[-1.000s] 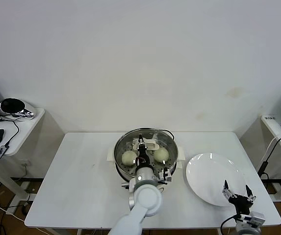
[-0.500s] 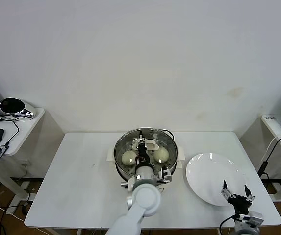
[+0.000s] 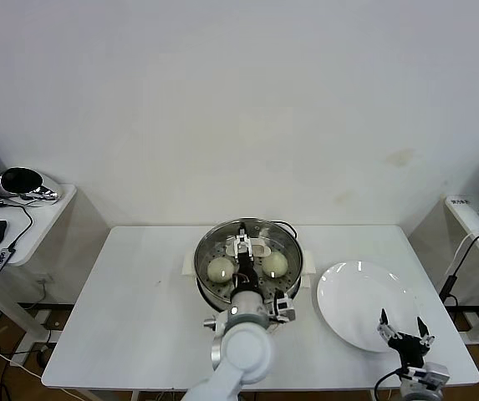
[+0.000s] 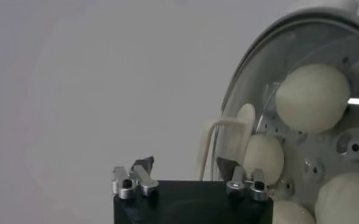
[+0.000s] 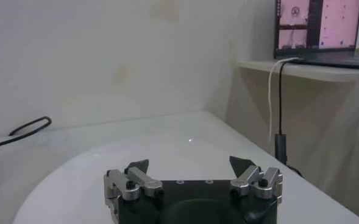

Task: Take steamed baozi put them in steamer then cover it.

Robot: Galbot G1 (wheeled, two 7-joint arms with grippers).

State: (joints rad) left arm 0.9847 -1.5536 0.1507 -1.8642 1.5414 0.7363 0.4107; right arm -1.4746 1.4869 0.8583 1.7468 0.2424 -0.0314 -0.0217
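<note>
The steamer (image 3: pixel 210 284) stands mid-table with the glass cover (image 3: pixel 285 242) resting on it. Its cream handle (image 3: pixel 258 248) is on top. Two baozi (image 3: pixel 220 269) (image 3: pixel 274 264) show through the glass from above, and several baozi (image 4: pixel 312 98) show through it in the left wrist view. My left gripper (image 3: pixel 243 261) (image 4: pixel 185 164) hovers over the cover's near side, open, with nothing between its fingers. The handle (image 4: pixel 228 137) sits just beyond them. My right gripper (image 3: pixel 405 327) (image 5: pixel 188 163) waits open at the table's front right.
A bare white plate (image 3: pixel 364 305) (image 5: pixel 75 176) lies right of the steamer, under my right gripper. A dark cable (image 5: pixel 27 126) runs behind it. Side tables flank the white table: mouse and headset (image 3: pixel 20 181) at left, laptop (image 5: pixel 322 27) at right.
My left gripper has opened and let go of the cover's handle, then drawn back slightly toward me. The cover stays on the steamer. The right arm has not moved.
</note>
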